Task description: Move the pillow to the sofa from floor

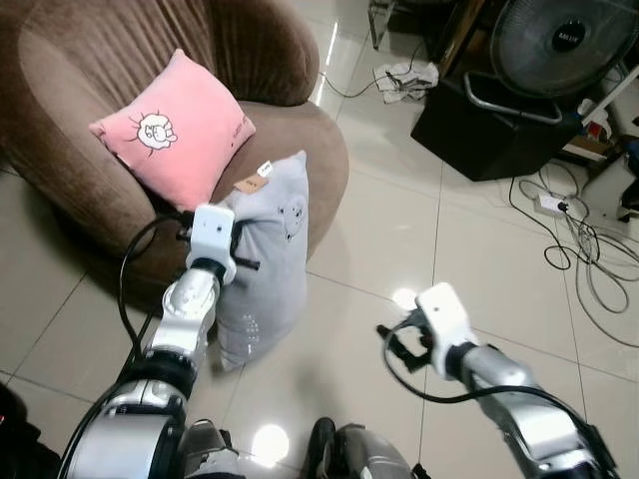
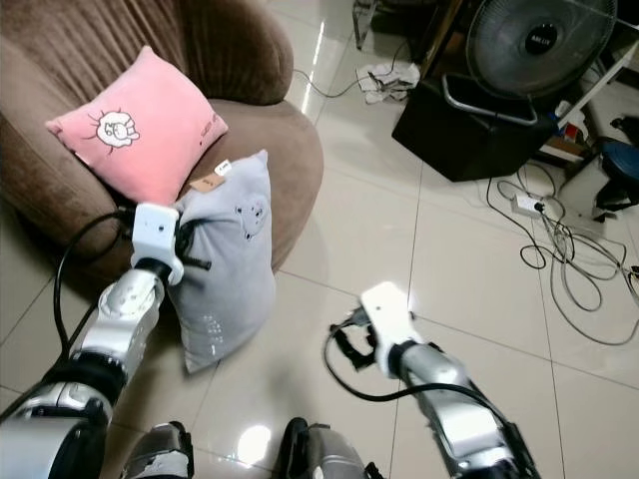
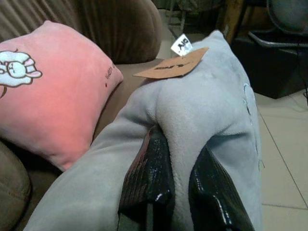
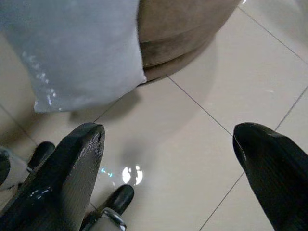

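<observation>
A grey pillow point(image 1: 270, 261) with a brown tag hangs upright, off the floor, against the front of the brown sofa point(image 1: 319, 150). My left gripper point(image 1: 238, 261) is shut on a fold of it; in the left wrist view the two black fingers point(image 3: 154, 178) pinch the grey pillow point(image 3: 207, 115). A pink pillow point(image 1: 172, 128) lies on the sofa seat behind. My right gripper point(image 1: 391, 341) hovers open over the tiled floor, to the right of the grey pillow point(image 4: 77, 48), with nothing between its fingers point(image 4: 72, 168).
A black box point(image 1: 489, 130) with a standing fan point(image 1: 564, 40) on it is at the far right. White cables and a power strip point(image 1: 551, 206) trail over the tiles beside it. A rag point(image 1: 407, 76) lies farther back. My own feet point(image 1: 321, 444) show below.
</observation>
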